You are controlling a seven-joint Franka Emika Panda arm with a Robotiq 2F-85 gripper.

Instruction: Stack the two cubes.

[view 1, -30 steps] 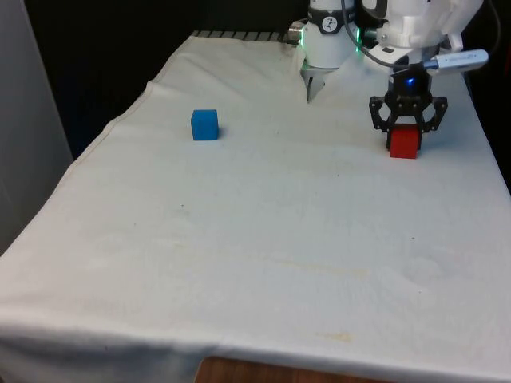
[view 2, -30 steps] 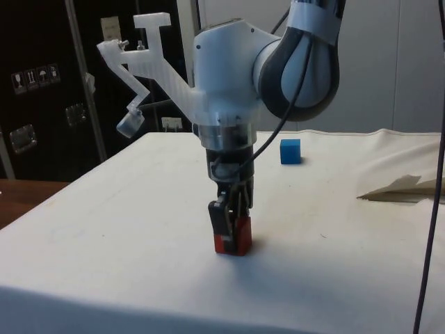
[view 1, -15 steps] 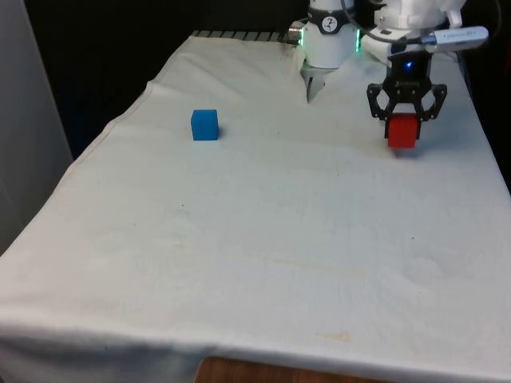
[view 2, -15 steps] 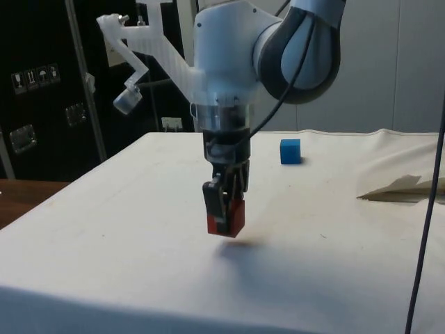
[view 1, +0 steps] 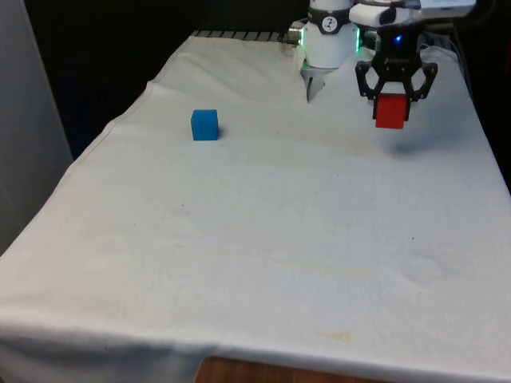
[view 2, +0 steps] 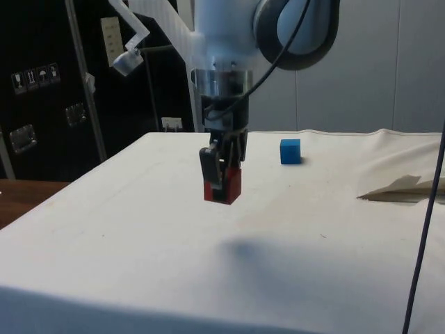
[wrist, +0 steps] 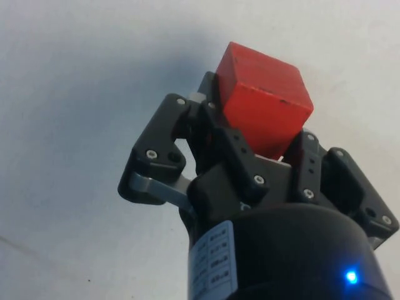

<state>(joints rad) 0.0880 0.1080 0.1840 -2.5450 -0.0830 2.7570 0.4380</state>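
Observation:
My black gripper (view 1: pixel 393 102) is shut on the red cube (view 1: pixel 391 112), which hangs well above the white cloth at the front view's right. From the side the red cube (view 2: pixel 224 186) floats clear of the table with its shadow below, my gripper (view 2: pixel 221 179) clamped on it. At the wrist the red cube (wrist: pixel 262 106) sits squeezed between the two fingers of my gripper (wrist: pixel 253 140). The blue cube (view 1: pixel 204 124) rests alone on the cloth at the front view's left, far from the gripper. In the side view the blue cube (view 2: pixel 290 151) lies behind the gripper.
The white cloth (view 1: pixel 263 239) covers the whole table. A folded ridge of cloth (view 2: pixel 400 186) rises near the robot's base. Dark cabinets (view 2: pixel 42 90) stand beyond the table's side edge.
The gripper has lifted the red cube off the cloth and risen steadily. It has also drifted slightly towards the front view's left. The blue cube has stayed put.

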